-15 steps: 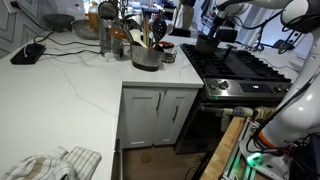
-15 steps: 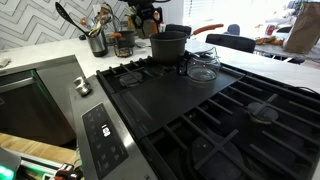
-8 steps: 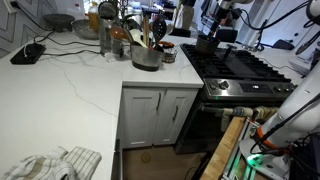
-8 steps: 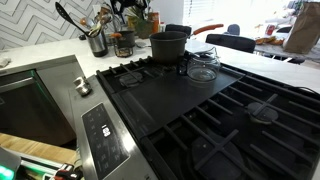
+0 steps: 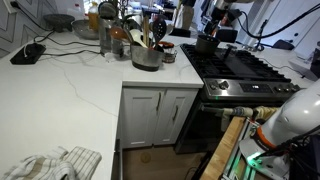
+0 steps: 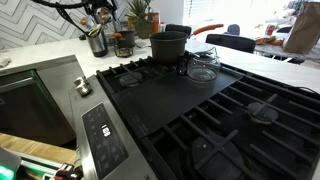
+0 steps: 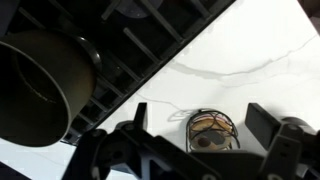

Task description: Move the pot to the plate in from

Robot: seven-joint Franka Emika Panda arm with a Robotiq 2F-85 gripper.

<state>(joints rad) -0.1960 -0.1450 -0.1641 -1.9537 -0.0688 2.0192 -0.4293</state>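
The dark metal pot (image 6: pixel 168 46) stands upright on a back burner of the black gas stove (image 6: pixel 200 120). It also shows in the other exterior view (image 5: pixel 207 43) and at the left of the wrist view (image 7: pixel 40 85). My gripper (image 7: pixel 200 112) is open and empty. It hangs high above the white counter beside the stove, apart from the pot, with a small wire-caged object (image 7: pixel 208 130) below and between its fingers. In an exterior view the gripper (image 5: pixel 214 17) sits above the counter. In the close stove view the arm's cables (image 6: pixel 85 8) and part of the gripper show.
A clear glass vessel (image 6: pixel 203 66) stands right beside the pot. A utensil holder (image 6: pixel 98 42) and jars crowd the counter corner. A metal bowl with utensils (image 5: pixel 146 57) stands left of the stove. A cloth (image 5: pixel 50 165) lies on the near counter.
The gripper has lifted up and away from the pot toward the counter side. The pot has not moved.
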